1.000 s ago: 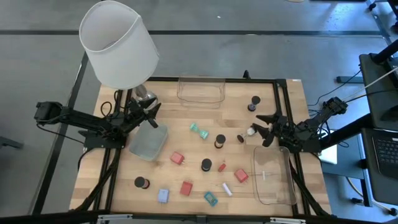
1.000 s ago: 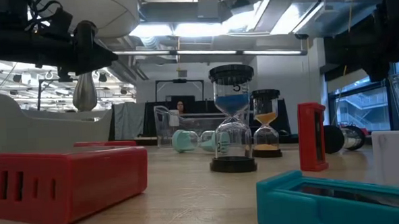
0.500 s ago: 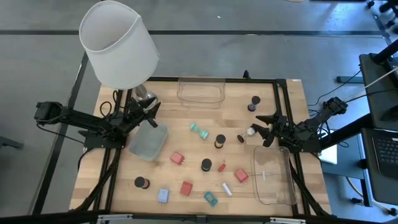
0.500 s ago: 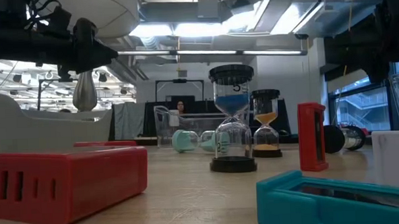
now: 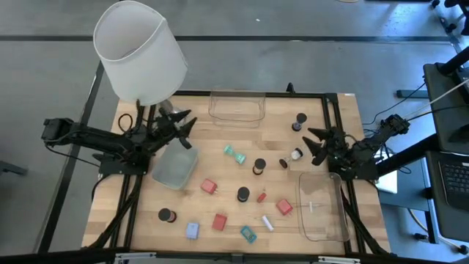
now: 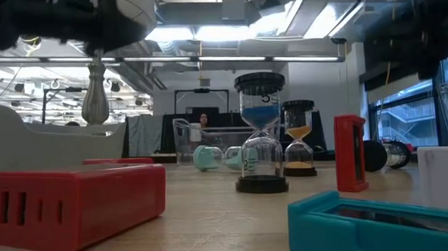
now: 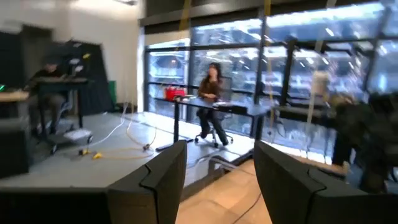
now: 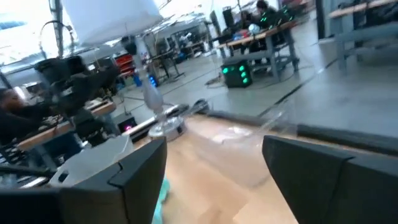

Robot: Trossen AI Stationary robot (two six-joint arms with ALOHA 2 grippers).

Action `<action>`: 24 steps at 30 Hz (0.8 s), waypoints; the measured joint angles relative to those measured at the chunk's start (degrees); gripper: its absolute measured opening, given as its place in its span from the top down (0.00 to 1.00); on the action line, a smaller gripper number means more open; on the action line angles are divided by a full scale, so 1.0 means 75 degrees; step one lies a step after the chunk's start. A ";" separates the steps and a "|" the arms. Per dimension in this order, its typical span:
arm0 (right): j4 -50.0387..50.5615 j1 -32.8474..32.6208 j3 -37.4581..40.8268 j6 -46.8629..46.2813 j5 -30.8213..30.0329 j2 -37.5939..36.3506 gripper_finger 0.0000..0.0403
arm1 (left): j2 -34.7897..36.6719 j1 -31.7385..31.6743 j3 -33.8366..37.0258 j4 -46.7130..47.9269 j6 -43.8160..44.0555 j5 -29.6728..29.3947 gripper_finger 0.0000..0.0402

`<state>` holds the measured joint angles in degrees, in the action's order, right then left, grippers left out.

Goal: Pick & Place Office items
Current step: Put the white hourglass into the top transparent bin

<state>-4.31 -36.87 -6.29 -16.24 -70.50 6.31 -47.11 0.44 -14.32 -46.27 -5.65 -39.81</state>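
The office items lie scattered on the wooden table [image 5: 146, 220]: dark round cylinders [image 5: 259, 167] [image 5: 242, 194] [image 5: 167, 215] [image 5: 300, 121], red blocks [image 5: 209, 187] [image 5: 220, 221] [image 5: 284, 207], a teal piece [image 5: 234, 153], a teal clip [image 5: 248, 234], a pale-blue clip [image 5: 193, 230] and a white stick [image 5: 267, 223]. My left gripper [image 5: 185, 126] hovers open above the far end of a clear tray [image 5: 174, 167], with nothing between its fingers [image 7: 155, 180]. My right gripper [image 5: 314, 143] hovers open at the table's right, beside a small white-tipped piece [image 5: 296, 155]; nothing is between its fingers [image 8: 130, 168].
A big white-shaded lamp [image 5: 139, 51] stands at the far left, its metal base [image 5: 168, 110] right by my left gripper. A clear tray [image 5: 237, 106] sits at the far edge, another [image 5: 322, 209] near the right edge. People sit at desks beyond the table.
My left gripper has risen and gone a little toward the far edge, away from the tray below it. My right gripper has risen slightly and turned a little at the wrist. No item has moved.
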 joint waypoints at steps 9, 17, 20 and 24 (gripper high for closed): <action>0.0047 0.0188 -0.0949 0.0917 -0.1937 -0.0003 0.17 | -0.2366 -0.0869 -0.2262 0.0671 -0.0546 0.0994 0.48; 0.0072 0.0456 -0.1200 0.1649 -0.1914 -0.0002 0.18 | -0.4231 -0.1740 -0.3349 0.0577 -0.0539 0.0410 0.39; 0.0248 0.0680 -0.1200 0.1652 -0.1751 -0.0003 0.18 | -0.4555 -0.1853 -0.3605 0.0624 -0.0547 0.0479 0.38; 0.0310 0.1058 -0.1137 0.1650 -0.1196 0.0045 0.18 | -0.4669 -0.1864 -0.3852 0.0598 -0.0543 0.0957 0.38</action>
<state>-1.98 -28.94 -14.82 -3.86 -79.48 6.64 -82.12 -13.54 -43.21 -41.78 -9.72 -32.64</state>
